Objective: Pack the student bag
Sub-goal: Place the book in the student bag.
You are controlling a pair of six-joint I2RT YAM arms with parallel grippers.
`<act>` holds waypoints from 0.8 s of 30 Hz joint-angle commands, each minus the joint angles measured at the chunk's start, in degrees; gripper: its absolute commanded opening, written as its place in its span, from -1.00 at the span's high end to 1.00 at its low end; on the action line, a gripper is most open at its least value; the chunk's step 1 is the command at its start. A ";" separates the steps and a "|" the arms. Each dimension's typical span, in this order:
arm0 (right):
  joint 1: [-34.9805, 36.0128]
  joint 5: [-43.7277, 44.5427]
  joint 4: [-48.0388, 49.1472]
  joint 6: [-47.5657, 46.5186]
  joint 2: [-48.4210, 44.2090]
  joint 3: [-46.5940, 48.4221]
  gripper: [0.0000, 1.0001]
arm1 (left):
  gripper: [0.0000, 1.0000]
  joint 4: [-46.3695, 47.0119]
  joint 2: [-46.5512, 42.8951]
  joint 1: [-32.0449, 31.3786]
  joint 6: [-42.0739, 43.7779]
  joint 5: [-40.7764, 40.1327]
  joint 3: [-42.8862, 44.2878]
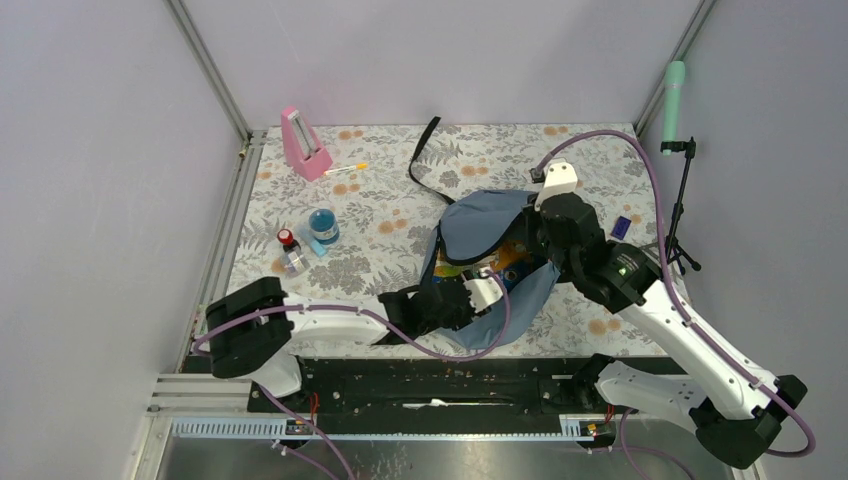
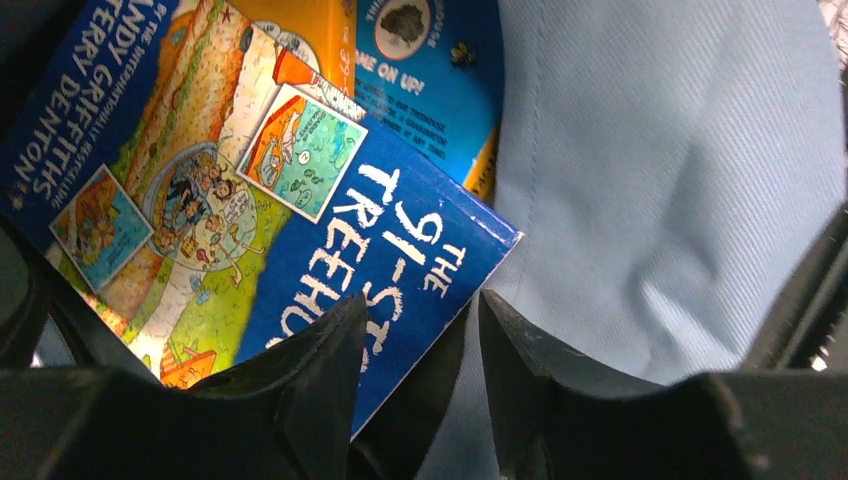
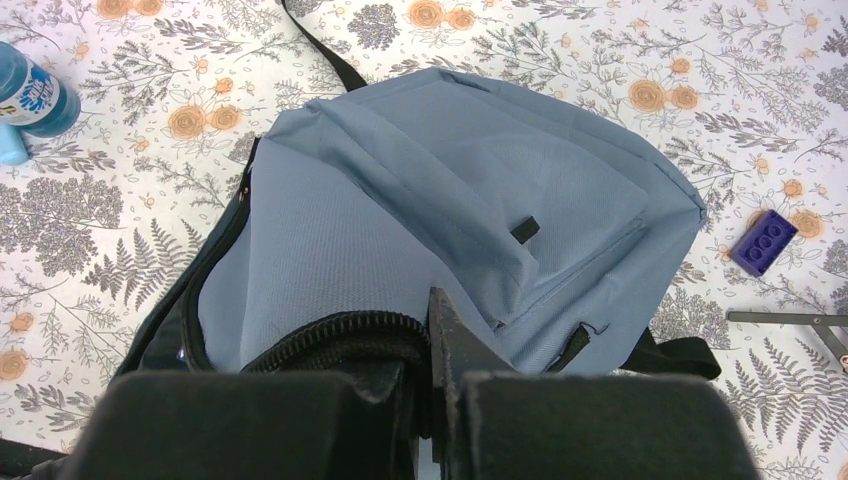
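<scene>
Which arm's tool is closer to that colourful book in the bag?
Left. The left tool is right at the book corner, inside the bag; the right tool is shut on the bag's zipper edge.

Grey-blue student bag (image 1: pixel 480 225) lies flat, unzipped, mouth gaping.

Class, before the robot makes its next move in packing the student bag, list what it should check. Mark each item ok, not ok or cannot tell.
1. Grey-blue fabric backpack lies open: ok.
2. Right hand is shut on the backpack's zipper rim, holding it open: ok.
3. Blue-covered Treehouse paperback book is inside the backpack: ok.
4. Left hand is free of the book: cannot tell; its fingers stand apart at the book's corner.
5. Everything is packed: not ok; the round blue bottle and purple studded brick lie on the floral tablecloth.
</scene>
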 commanded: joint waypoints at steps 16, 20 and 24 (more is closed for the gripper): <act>-0.01 0.28 4.81 2.98 -3.73 -1.34 1.00 | 0.13 21.07 11.19 -0.14 5.76 -8.91 7.45; -0.01 1.86 4.91 2.77 -3.73 -2.13 1.00 | -0.17 17.56 4.23 -2.70 8.57 -6.60 5.02; 0.04 2.45 4.93 3.25 -3.65 -2.46 1.00 | -0.50 8.39 -2.86 -4.01 6.11 -2.07 4.36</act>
